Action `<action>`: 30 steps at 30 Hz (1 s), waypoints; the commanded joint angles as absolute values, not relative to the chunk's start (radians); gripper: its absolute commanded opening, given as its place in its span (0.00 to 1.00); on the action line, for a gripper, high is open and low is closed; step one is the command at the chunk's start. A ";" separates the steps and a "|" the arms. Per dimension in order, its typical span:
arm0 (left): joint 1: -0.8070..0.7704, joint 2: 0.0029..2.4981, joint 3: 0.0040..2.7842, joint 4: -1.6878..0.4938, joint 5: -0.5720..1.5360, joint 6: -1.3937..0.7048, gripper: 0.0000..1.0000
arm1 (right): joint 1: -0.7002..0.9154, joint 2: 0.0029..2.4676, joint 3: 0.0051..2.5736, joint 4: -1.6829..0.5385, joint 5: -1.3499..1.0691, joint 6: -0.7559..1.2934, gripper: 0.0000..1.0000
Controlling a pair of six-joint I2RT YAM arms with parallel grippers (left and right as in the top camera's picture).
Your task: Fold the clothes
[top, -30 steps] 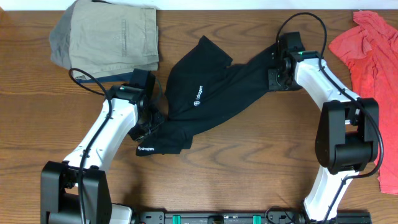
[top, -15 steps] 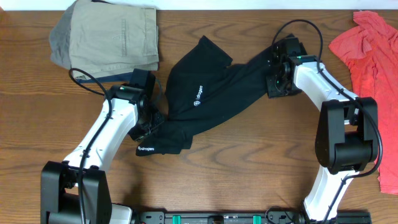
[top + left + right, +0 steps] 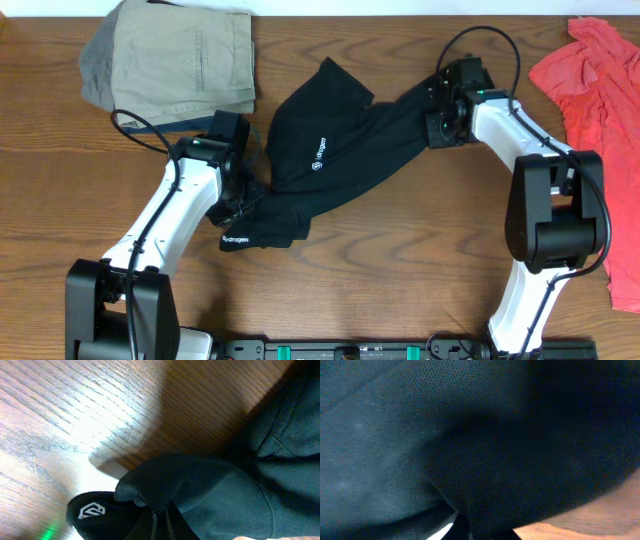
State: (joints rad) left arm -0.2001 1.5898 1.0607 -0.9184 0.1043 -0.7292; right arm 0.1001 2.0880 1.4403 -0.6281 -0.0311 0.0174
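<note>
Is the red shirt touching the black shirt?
No, the red shirt lies far to the right, well apart from the black shirt.

Robotics lab bench or test station, by all signs. A wood-grain table (image 3: 400, 290) fills the overhead view, seen from a fixed camera straight above. Two white-and-black robot arms rise from the near edge, the left arm (image 3: 165, 215) and the right arm (image 3: 545, 200). A black mounting rail (image 3: 350, 350) with green fittings runs between their bases. An exposed black cable (image 3: 485, 35) loops over the right arm's far end.

Only garments lie on the tabletop:
- black shirt (image 3: 340, 150) in the middle
- coral-red shirt (image 3: 600, 90) at the right edge
- folded khaki garment (image 3: 190, 60) stacked on grey and navy pieces, far left

The wrist views show the same wood grain and black mesh fabric up close.
</note>
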 commanded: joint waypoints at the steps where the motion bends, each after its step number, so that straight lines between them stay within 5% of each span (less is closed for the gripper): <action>1: -0.200 1.594 1.051 -0.921 0.089 -0.727 0.06 | 0.093 2.070 1.518 -0.646 -0.022 0.020 0.03; 7: -0.200 1.594 1.051 -0.921 0.089 -0.727 0.07 | 0.093 2.070 1.560 -0.665 -0.010 0.020 0.08; 16: -0.200 1.594 1.051 -0.921 0.089 -0.727 0.06 | 0.093 2.070 1.557 -0.722 -0.011 0.021 0.01; 22: -0.200 1.594 1.051 -0.921 0.089 -0.727 0.06 | 0.092 2.090 1.515 -0.678 -0.012 0.020 0.34; 30: -0.201 1.594 1.051 -0.922 0.089 -0.727 0.06 | 0.092 2.134 1.510 -0.668 0.009 0.021 0.38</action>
State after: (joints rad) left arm -0.2001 1.5898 1.0607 -0.9173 0.1043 -0.7292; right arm 0.0990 2.1067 1.5208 -0.6655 -0.0097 0.0174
